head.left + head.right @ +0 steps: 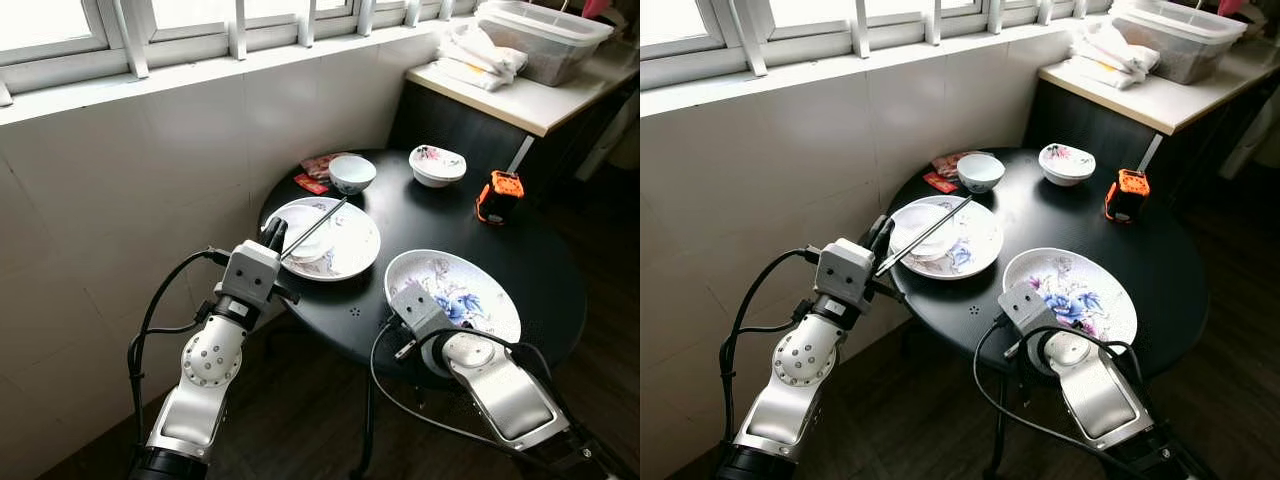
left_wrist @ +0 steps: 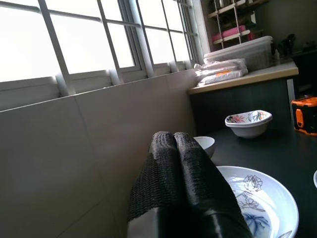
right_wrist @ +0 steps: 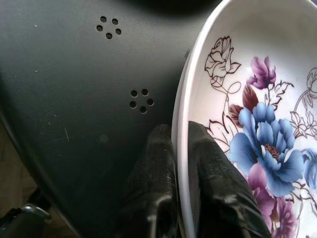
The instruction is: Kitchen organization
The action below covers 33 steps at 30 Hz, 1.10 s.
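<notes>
Right wrist view is showing the right gripper (image 3: 181,148) pinching the rim of the wide white plate painted with blue and purple flowers (image 3: 257,114): one black finger is lying inside on the glaze, the other outside over the tabletop, with the rim squeezed between them. From where I am standing, that edge grip is likely meant for lifting or sliding the plate off the near part of the round black table (image 1: 540,250), where it is sitting close to the robot.

The left gripper (image 1: 274,234) is waiting at the table's edge beside the second white floral plate (image 1: 352,250), its fingers pressed together and holding nothing. That plate is carrying a small white dish and a pair of metal chopsticks (image 1: 315,226) laid slantwise across it, so it looks like a used setting needing clearing.

Farther back, a small white bowl (image 1: 352,173) is standing next to some red packets (image 1: 314,177), a shallow flower-patterned bowl (image 1: 437,165) is resting well apart from it, and an orange and black tape measure (image 1: 498,196) is sitting nearer the right side.

Behind the table a pale tiled wall is rising to a bright window, and a dark counter with a pale top is holding a clear lidded plastic bin (image 1: 545,35) and folded white bags (image 1: 478,57).
</notes>
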Motion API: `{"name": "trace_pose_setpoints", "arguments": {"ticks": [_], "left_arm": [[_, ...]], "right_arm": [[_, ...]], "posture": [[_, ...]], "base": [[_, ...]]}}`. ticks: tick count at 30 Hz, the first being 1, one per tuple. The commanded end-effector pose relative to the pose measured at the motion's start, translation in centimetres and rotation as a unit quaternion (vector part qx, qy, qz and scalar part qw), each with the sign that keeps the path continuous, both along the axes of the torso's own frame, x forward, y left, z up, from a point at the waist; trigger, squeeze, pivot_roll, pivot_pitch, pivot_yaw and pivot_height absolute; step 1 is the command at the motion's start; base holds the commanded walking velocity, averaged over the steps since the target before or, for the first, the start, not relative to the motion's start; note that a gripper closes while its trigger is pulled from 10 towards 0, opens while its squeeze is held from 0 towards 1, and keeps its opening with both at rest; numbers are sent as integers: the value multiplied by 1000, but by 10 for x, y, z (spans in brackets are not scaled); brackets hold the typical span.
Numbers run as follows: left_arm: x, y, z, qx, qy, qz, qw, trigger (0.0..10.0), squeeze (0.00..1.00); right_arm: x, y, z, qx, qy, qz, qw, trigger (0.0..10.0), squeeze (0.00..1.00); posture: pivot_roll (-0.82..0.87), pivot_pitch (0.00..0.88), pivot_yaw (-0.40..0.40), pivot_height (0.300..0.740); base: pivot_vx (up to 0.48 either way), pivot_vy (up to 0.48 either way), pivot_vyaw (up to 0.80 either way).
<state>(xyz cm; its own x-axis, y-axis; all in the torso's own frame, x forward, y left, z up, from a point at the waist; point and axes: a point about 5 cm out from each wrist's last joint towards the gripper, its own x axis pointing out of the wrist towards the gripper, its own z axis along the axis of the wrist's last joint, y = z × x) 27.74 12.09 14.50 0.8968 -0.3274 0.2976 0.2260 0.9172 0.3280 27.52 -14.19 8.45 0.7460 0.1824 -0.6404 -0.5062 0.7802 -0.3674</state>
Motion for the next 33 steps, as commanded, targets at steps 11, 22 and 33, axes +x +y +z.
{"name": "trace_pose_setpoints", "arguments": {"ticks": [11, 22, 33], "left_arm": [[2, -3, -3, 6, 11, 0, 1000, 10000, 0], [3, -2, -4, 7, 12, -1, 1000, 10000, 0], [3, -1, -3, 4, 8, 2, 1000, 10000, 0]], "right_arm": [[5, -9, 19, -105, -157, -34, 981, 0, 0], [17, 2, 87, -173, -437, -11, 883, 0, 0], [5, 38, 101, -104, -526, 83, 840, 0, 0]], "posture": [[-47, 0, -103, 740], [-51, 0, -96, 740], [-44, 0, -98, 740]], "base": [[0, 0, 0], [0, 0, 722], [0, 0, 800]]}}
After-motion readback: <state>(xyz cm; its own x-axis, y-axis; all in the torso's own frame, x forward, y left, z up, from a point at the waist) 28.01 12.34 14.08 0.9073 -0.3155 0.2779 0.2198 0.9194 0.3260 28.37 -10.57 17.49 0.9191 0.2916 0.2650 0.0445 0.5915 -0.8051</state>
